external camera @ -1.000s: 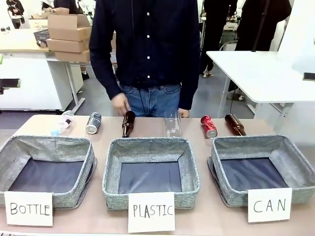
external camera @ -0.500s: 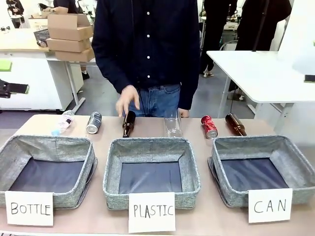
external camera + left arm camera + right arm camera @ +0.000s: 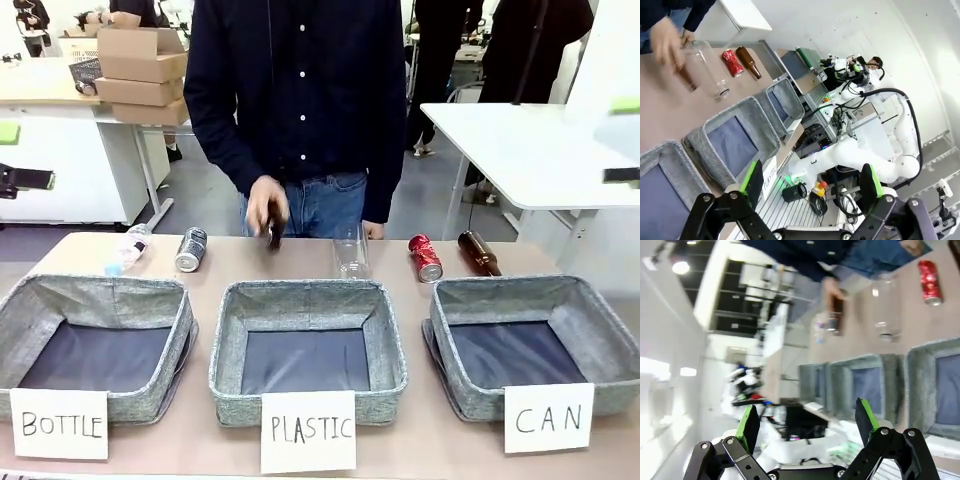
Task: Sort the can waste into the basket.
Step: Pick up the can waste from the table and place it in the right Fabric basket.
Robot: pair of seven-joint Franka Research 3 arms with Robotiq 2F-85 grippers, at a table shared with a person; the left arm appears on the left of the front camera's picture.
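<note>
Crushed red can [image 3: 424,257], just past the CAN basket [image 3: 605,335], and dark grey can [image 3: 190,249] lie well ahead of wide-open, empty left gripper [image 3: 810,172] and right gripper [image 3: 807,410]; light, slippery shells, likely best pinched mid-body.

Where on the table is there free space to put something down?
Bare tabletop lies between the dark can and the clear bottle, near the person's hand. The CAN basket is empty. Crowded: the red can beside the brown bottle.
</note>
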